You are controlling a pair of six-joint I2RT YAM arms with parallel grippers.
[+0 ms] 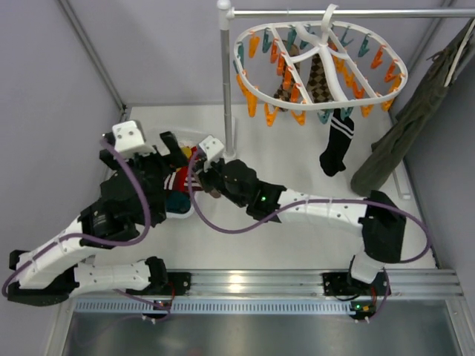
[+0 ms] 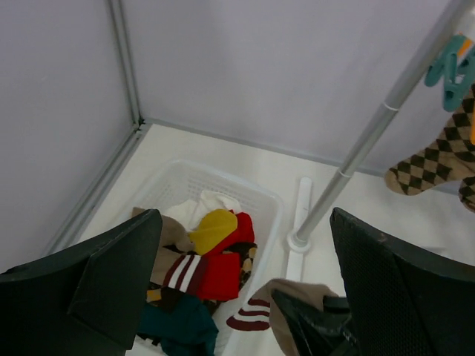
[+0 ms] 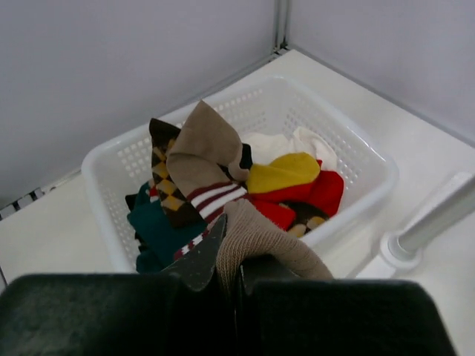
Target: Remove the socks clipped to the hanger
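White tabletop (image 1: 297,245) boxed in by grey panels, with a perforated white basket (image 3: 356,159) in the far left corner as collecting point. Right gripper (image 3: 226,256) pinched shut on a plain tan sock (image 3: 274,248), its striped cuff (image 2: 249,315) hanging at the basket's rim. Still on the move, by judgement, for a drop onto the mixed sock heap (image 3: 289,174) already inside. Left gripper (image 2: 245,219) spread wide and empty, now above the same basket, close beside the right one; still moving there, out of the way of the drop. Hanger (image 1: 240,59) hooked on the grey rail (image 1: 371,12) at upper right, well apart from both grippers. Two argyle socks (image 1: 319,78) clipped near its middle, and a dark sock with white bands (image 1: 338,148) dangling from its lower edge. Olive garment (image 1: 408,126) hung further right, no part of the job. Task judged partly done, with at least three socks left to unclip after release of the tan one.
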